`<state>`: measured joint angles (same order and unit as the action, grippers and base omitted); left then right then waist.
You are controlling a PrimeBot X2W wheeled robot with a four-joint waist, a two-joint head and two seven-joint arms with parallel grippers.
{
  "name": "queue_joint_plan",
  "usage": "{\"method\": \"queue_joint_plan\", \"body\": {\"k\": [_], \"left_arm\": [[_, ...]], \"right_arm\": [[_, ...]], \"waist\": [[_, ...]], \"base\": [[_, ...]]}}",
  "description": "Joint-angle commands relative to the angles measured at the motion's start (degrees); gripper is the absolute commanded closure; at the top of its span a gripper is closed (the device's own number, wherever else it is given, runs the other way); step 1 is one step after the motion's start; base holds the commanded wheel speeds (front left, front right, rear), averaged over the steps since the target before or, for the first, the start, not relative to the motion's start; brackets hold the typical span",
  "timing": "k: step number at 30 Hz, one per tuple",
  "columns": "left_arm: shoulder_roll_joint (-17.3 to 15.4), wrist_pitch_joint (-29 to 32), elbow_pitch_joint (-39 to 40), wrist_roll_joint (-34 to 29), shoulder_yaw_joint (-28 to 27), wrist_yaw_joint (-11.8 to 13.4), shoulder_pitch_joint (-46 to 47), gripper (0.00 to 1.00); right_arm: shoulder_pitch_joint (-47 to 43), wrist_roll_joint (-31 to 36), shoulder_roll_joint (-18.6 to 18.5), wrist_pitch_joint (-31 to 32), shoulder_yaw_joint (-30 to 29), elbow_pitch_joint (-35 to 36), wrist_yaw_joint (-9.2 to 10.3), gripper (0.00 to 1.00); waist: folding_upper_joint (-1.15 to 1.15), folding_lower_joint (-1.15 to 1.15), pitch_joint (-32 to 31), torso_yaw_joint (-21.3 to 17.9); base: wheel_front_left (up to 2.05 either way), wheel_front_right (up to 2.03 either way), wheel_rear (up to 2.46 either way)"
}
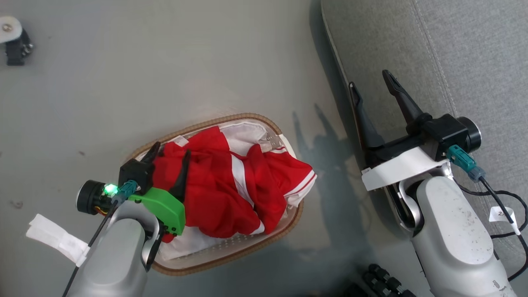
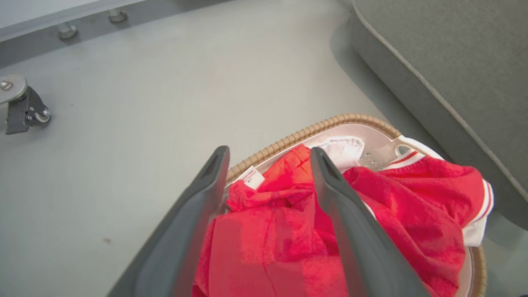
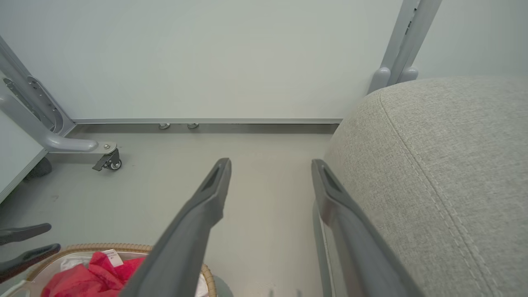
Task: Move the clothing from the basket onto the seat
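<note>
- On the grey floor [image 1: 165,62] sits the basket [image 1: 231,258]. It is oval and white, with a brown woven rim.
- The basket is close beside the seat [image 1: 412,49], on the robot's left side of it.
- The clothing [image 1: 214,185] lies in a heap inside the basket. It is red with white stripes.
- One red end with a white striped edge hangs over the rim on the side near the seat.
- A small white tag [image 2: 252,178] sticks up from the red cloth near the rim.
- Some white liner [image 1: 247,136] peeks out at the far end of the basket.
- The left gripper [image 1: 173,148] hangs over the basket, right above the red heap.
- Its two dark fingers are spread wide apart and hold nothing. I cannot tell if they touch the cloth.
- One of its fingers points at the rim; the other lies over the middle of the red cloth.
- The right gripper [image 1: 368,78] is over the edge of the seat, well apart from the basket.
- Its fingers are also spread wide and hold nothing.
- The seat is big, grey and soft, with a stitched line along its top.
- A black cable [image 1: 495,198] loops over the seat beside the right arm.
- A little wheel [image 1: 14,45] stands on the floor far off to the left.
- Behind it all is a pale wall [image 3: 206,53].
</note>
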<state>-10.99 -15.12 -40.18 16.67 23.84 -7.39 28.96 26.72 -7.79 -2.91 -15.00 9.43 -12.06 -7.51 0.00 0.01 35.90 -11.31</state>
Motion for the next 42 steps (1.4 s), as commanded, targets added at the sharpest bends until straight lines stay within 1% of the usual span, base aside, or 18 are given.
{"method": "queue_joint_plan", "body": {"k": [1, 7, 16, 20, 25, 26, 27, 31, 37, 39, 42], "left_arm": [[-0.5, -0.1, -2.2, 0.6, 0.8, -0.2, 1.7, 0.00], [-0.4, -0.1, -10.9, 3.4, 5.8, -0.2, 4.7, 0.00], [0.4, 0.0, -22.4, 4.9, 10.4, -0.2, 8.9, 0.00], [1.7, 0.1, -26.4, 6.2, 13.0, -0.2, 10.7, 0.00], [2.7, 1.7, -28.8, 8.0, 16.6, -0.2, 12.2, 0.00], [2.8, 2.0, -29.0, 8.6, 17.5, -0.2, 12.3, 0.54], [3.1, 2.2, -28.9, 9.3, 18.3, -0.2, 12.2, 1.00], [3.2, 1.6, -27.8, 12.0, 20.7, -0.2, 12.1, 1.00], [2.3, 0.0, -25.9, 13.9, 23.7, -0.2, 10.8, 1.00], [2.2, -0.1, -24.2, 14.2, 23.7, -0.2, 10.3, 1.00], [1.7, -0.1, -20.5, 14.2, 22.0, -0.2, 8.6, 1.00]], "right_arm": [[0.9, -0.3, -0.1, -0.3, 0.2, 0.5, 0.04, 0.00], [1.1, -0.7, -0.1, -0.3, 1.3, 1.6, 0.04, 0.00], [1.2, -0.4, -0.1, -0.3, 1.8, 1.9, 0.04, 0.00], [1.5, 0.0, -0.1, -0.3, 1.9, 2.1, 0.04, 0.00], [1.9, 0.4, -0.1, -0.3, 2.0, 2.2, 0.04, 0.00], [2.1, 0.4, -0.1, -0.3, 2.2, 2.1, 0.04, 0.00], [2.2, 0.3, -0.1, -0.3, 2.3, 2.0, 0.04, 0.00], [2.3, -0.1, -0.1, -0.3, 2.7, 1.4, 0.04, 0.00], [1.1, -0.2, -0.1, -0.3, 2.3, 0.0, 0.04, 0.00], [0.4, -0.1, -0.1, -0.3, 1.7, -0.7, 0.04, 0.00], [-1.0, 0.2, -0.1, -0.3, 0.8, -1.8, 0.04, 0.00]], "waist": [[0.00, -0.01, 2.9, -2.2], [0.00, -0.01, 4.2, -3.1], [0.00, -0.01, 5.8, -3.4], [0.00, -0.01, 6.7, -3.2], [0.00, -0.01, 7.4, -2.8], [0.00, -0.01, 7.4, -2.8], [0.00, -0.01, 7.4, -2.7], [0.00, -0.01, 6.4, -2.5], [0.00, -0.01, 1.5, -1.6], [0.00, -0.01, -0.8, -0.9], [0.00, -0.01, -4.7, 0.7]], "base": [[0.00, 0.00, 0.00], [0.00, 0.00, 0.00], [0.00, 0.00, 0.00], [0.00, 0.00, 0.00], [0.00, 0.00, 0.00], [0.00, 0.00, 0.00], [0.00, 0.00, 0.00], [0.00, 0.00, 0.00], [0.00, 0.00, 0.00], [0.00, 0.00, 0.00], [0.00, 0.00, 0.00]]}}
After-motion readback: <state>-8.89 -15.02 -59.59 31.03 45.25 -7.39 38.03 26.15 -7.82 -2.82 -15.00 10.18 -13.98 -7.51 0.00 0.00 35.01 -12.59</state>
